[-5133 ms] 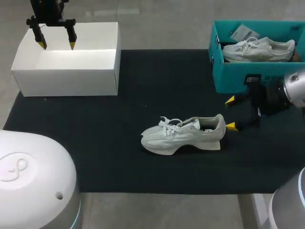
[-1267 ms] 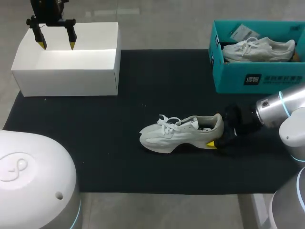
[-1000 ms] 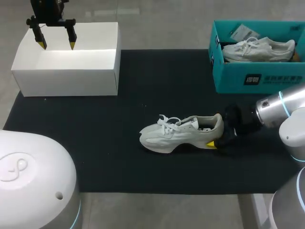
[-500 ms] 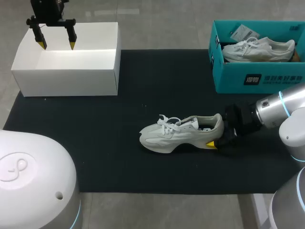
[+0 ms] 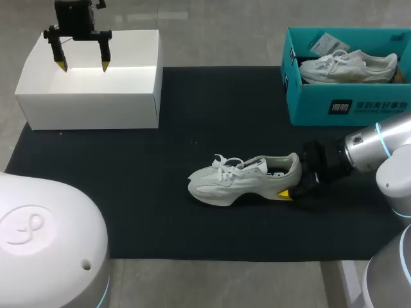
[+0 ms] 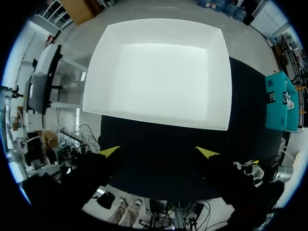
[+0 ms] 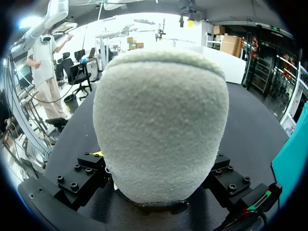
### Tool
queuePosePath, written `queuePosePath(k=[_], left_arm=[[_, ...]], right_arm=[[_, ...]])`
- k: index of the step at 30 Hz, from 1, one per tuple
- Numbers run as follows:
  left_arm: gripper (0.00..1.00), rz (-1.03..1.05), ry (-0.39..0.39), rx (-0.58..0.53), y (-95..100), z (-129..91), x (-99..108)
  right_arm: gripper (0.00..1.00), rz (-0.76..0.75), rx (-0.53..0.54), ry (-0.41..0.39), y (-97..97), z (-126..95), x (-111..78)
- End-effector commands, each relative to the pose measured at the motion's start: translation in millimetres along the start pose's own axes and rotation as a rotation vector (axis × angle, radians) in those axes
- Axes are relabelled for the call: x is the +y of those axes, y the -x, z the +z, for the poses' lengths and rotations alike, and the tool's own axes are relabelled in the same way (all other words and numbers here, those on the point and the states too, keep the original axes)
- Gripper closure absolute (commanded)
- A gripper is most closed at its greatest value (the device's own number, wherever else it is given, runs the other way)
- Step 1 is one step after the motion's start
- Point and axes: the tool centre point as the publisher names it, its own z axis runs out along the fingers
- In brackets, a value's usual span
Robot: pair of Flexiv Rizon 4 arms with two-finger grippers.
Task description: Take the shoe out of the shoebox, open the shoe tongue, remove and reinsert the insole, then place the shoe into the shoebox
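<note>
Shoe, where is it?
— Upright on the black mat, toe toward my left. The right gripper clamps its heel from both sides.
— And farther off?
— The teal shoebox at the right. The left gripper is spread wide and empty above the white box.

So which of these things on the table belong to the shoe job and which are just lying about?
Job: shoe on the black mat; teal shoebox or empty white box, cannot tell which it goes in.
Lying about: second shoe and card in the teal shoebox.
</note>
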Motion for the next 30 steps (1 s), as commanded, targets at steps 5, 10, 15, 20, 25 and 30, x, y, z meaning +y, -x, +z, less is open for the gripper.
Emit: queuePosePath(k=[5, 10, 15, 20, 25, 30], left_arm=[[0.0, -0.022, -0.053, 0.023, -18.1, -5.6, 45.5], [0.0, -0.04, -0.066, 0.034, -34.6, -10.4, 69.9], [0.0, -0.033, -0.053, 0.026, -59.3, -9.6, 92.9], [0.0, 0.025, -0.046, 0.04, -90.6, -4.4, 116.0], [0.0, 0.1, -0.038, 0.051, -120.9, 3.4, 133.2], [0.0, 0.155, -0.057, 0.028, -152.6, 12.6, 150.5]], right_arm=[[1.0, 0.001, -0.003, -0.004, -2.5, 4.6, -1.8], [1.0, 0.001, -0.003, -0.004, -2.5, 4.6, -1.8], [1.0, 0.001, -0.003, -0.004, -2.5, 4.6, -1.8], [1.0, 0.001, -0.003, -0.004, -2.5, 4.6, -1.8], [1.0, 0.001, -0.003, -0.004, -2.5, 4.6, -1.8], [1.0, 0.001, -0.003, -0.004, -2.5, 4.6, -1.8]])
